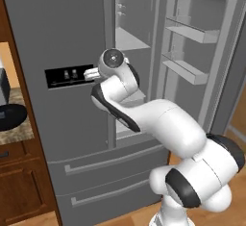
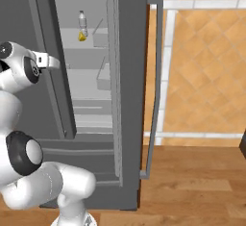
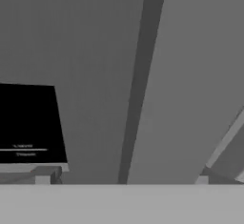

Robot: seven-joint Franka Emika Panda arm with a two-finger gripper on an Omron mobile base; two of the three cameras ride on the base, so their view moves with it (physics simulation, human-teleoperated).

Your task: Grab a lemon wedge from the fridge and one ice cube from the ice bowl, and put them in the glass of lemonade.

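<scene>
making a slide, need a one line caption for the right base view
Fridge right door swung open, lemon wedge on an upper shelf beside a water bottle, arm raised at left.

The fridge (image 1: pixel 62 28) is finished in plain grey steel, with a black dispenser panel (image 1: pixel 67 76) marked by small pale symbols and paler grey shelves seen inside. A bright yellow lemon wedge (image 2: pixel 82 37) is set beside a clear bottle (image 2: pixel 82 22) with a whitish cap. The floor (image 2: pixel 192 191) is patterned in warm brown wood planks, the wall (image 2: pixel 206 66) in orange diamond tiles crossed by white bands, and a black bowl (image 1: pixel 10 115) is seen on a speckled beige counter (image 1: pixel 19 131).
</scene>
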